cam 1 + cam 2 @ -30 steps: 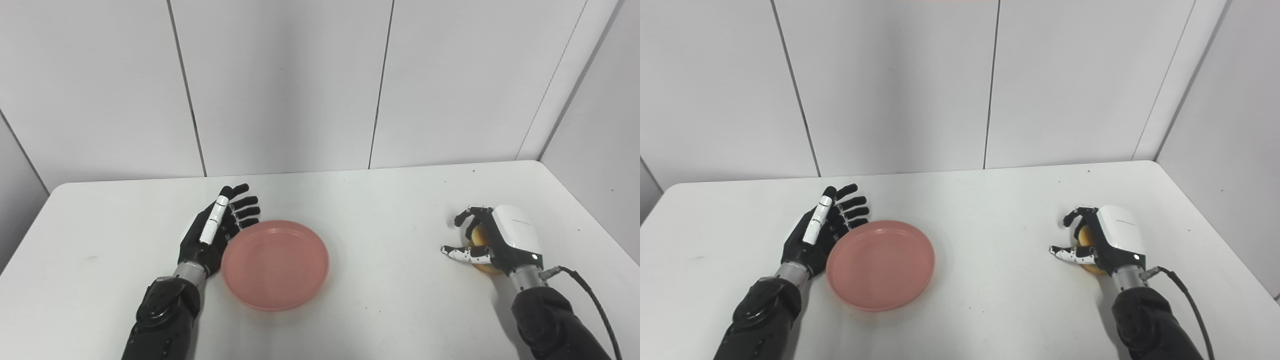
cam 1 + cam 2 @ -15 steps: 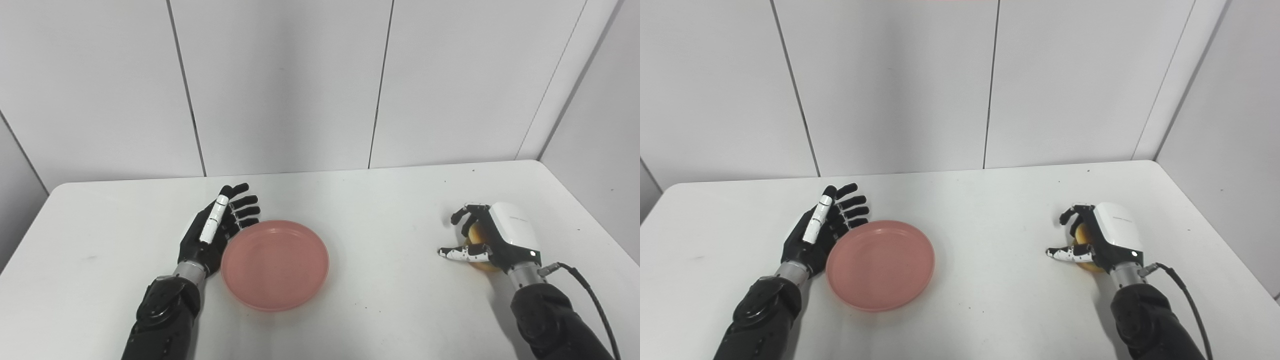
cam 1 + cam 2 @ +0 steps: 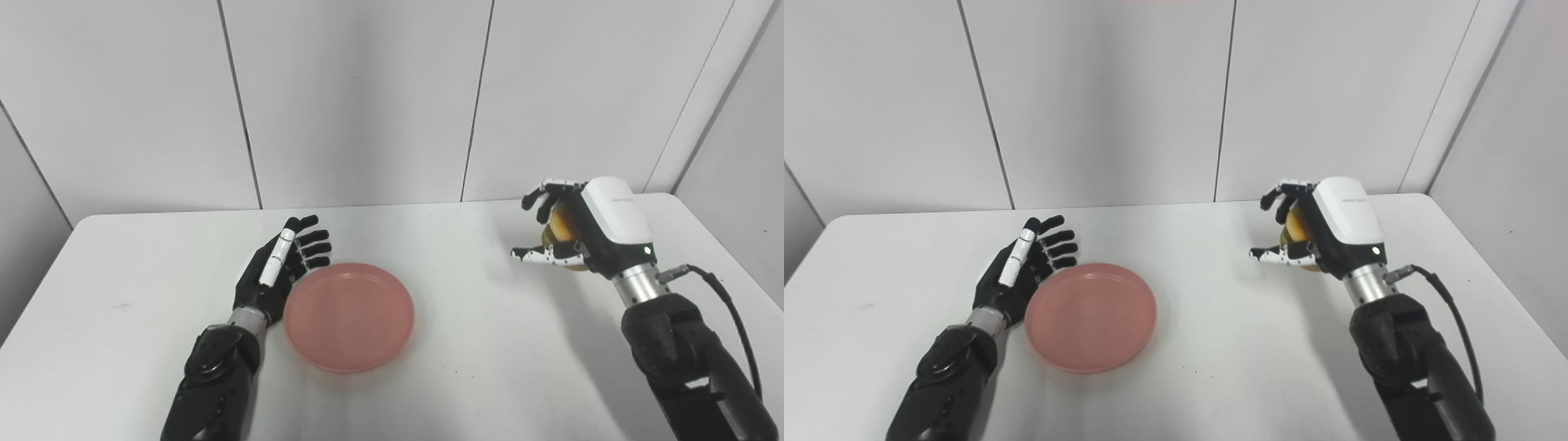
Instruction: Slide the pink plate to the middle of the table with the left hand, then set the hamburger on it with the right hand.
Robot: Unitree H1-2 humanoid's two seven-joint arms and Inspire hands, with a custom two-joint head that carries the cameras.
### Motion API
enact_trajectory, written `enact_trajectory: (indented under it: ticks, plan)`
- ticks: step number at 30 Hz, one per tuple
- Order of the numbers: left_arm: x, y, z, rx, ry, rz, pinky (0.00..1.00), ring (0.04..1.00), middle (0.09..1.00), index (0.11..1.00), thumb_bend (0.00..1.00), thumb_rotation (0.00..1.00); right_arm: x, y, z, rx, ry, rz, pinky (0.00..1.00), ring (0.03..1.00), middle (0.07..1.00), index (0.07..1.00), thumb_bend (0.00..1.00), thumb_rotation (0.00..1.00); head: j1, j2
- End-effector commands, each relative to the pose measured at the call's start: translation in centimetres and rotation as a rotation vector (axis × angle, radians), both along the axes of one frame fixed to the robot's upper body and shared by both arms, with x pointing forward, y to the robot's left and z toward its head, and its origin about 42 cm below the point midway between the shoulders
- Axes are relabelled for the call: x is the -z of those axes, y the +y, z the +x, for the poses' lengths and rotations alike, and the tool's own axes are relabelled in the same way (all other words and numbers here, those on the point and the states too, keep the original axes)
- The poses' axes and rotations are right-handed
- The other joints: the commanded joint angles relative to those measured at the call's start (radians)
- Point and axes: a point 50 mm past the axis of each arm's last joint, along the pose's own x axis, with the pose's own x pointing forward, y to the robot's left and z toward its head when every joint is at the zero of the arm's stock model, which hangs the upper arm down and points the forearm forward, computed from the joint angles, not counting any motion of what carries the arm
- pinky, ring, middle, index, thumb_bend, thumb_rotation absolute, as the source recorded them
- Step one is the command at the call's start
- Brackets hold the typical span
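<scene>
1. The pink plate [image 3: 348, 316] lay flat on the white desk [image 3: 478, 343], a little left of the desk's middle and nearer its front edge than its back edge.
2. Nothing rested in the plate; its shallow inside showed bare pink.
3. The hamburger [image 3: 561, 228] was off the desk, held up in the air above the right rear part of it, well apart from the plate.
4. Only a tan, bun-coloured patch of the hamburger showed, since the hand around it hid most of it.
5. The right hand [image 3: 582, 228] was wrapped around the hamburger, its dark fingers [image 3: 539, 199] curled over the top and its white-spotted thumb reaching out beneath toward the plate's side.
6. The white shell on the back of that hand faced up and to the right, and a black cable [image 3: 729, 306] ran from the wrist down along the forearm.
7. The left hand [image 3: 275, 275] lay at the plate's left rim, just beside it or touching it; which of the two could not be told.
8. Its fingers [image 3: 315, 236] were spread and stretched out toward the back wall [image 3: 355, 104], holding nothing.
</scene>
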Motion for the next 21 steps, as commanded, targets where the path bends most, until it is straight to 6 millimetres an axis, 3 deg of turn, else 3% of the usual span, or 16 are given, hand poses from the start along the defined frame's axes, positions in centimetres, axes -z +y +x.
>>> enact_trajectory:
  ticks: [1, 11, 21]
  plan:
    - [-0.2, -0.9, 0.3, 0.014, -0.005, 0.003, 0.63, 0.67, 0.687, 0.721, 0.77, 0.7, -3.1, 1.0, 0.6, -0.026, -0.095, 0.027, 0.26, 0.317, 0.388, 0.482, 0.51, 0.16, 0.011, -0.001]
    - [0.1, -2.5, 0.4, 0.018, -0.003, -0.01, 0.6, 0.646, 0.677, 0.706, 0.78, 0.69, -3.8, 7.1, 2.9, -0.128, -0.103, 0.075, 0.25, 0.31, 0.382, 0.48, 0.51, 0.16, 0.059, -0.003]
    - [0.2, -4.0, 0.3, 0.044, 0.003, -0.009, 0.65, 0.681, 0.692, 0.722, 0.77, 0.7, -1.0, 14.2, 3.7, -0.27, 0.005, 0.092, 0.27, 0.333, 0.404, 0.481, 0.51, 0.16, 0.092, -0.005]
